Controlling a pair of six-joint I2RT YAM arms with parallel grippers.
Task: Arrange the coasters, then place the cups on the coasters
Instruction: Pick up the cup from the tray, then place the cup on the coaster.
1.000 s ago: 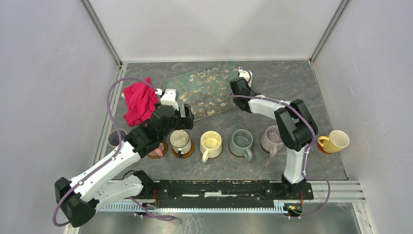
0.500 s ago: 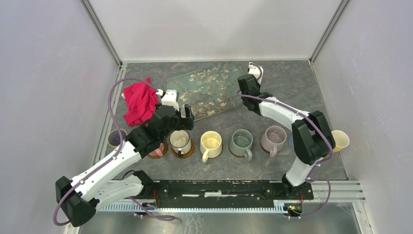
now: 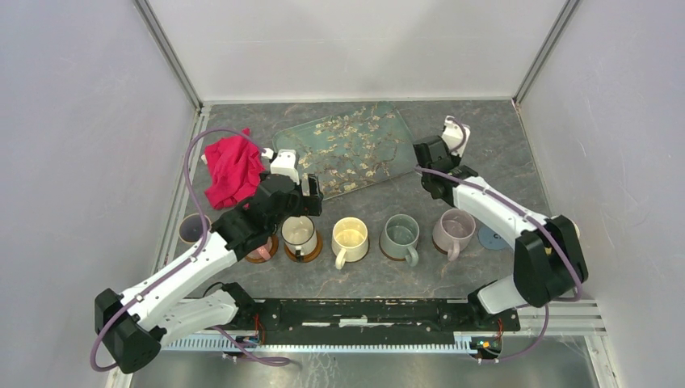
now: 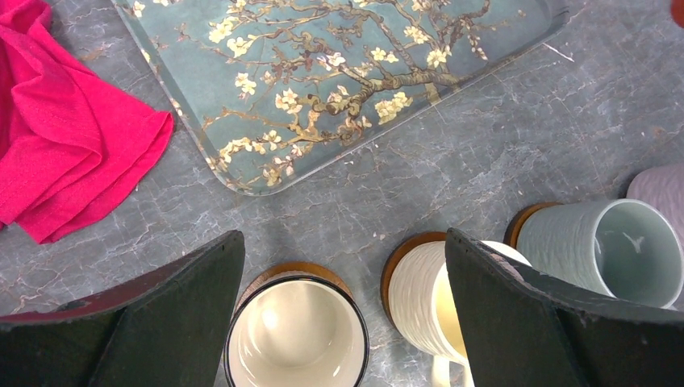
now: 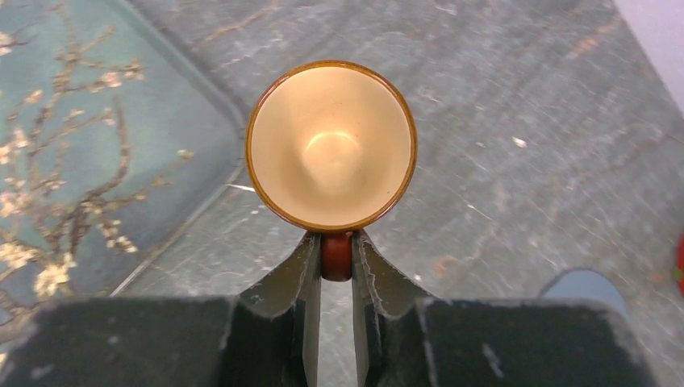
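Note:
My right gripper [image 5: 336, 256] is shut on the red-brown handle of a cream cup with an orange-brown rim [image 5: 331, 145], held upright just right of the tray's corner. A bare grey-blue coaster [image 5: 587, 286] lies below and to the right. In the top view, the right gripper [image 3: 449, 136] is at the back right. My left gripper [image 4: 343, 238] stands open above a black-rimmed white cup [image 4: 294, 334] on an orange-brown coaster [image 4: 294, 270]. Beside it, a cream ribbed cup [image 4: 423, 298] and a grey-green cup [image 4: 601, 246] each sit on a coaster.
The floral tray [image 3: 347, 149] lies at the back with a red cloth [image 3: 230, 170] to its left. A mauve cup [image 3: 452, 229] ends the row beside the grey-blue coaster [image 3: 490, 237]. Another cup [image 3: 192, 229] stands at the far left. The right arm's elbow [image 3: 549, 259] covers the right edge.
The right arm has swung right, carrying its cup from over the tray to the table beside it. Its elbow now hides the yellow cup. The left arm has not moved.

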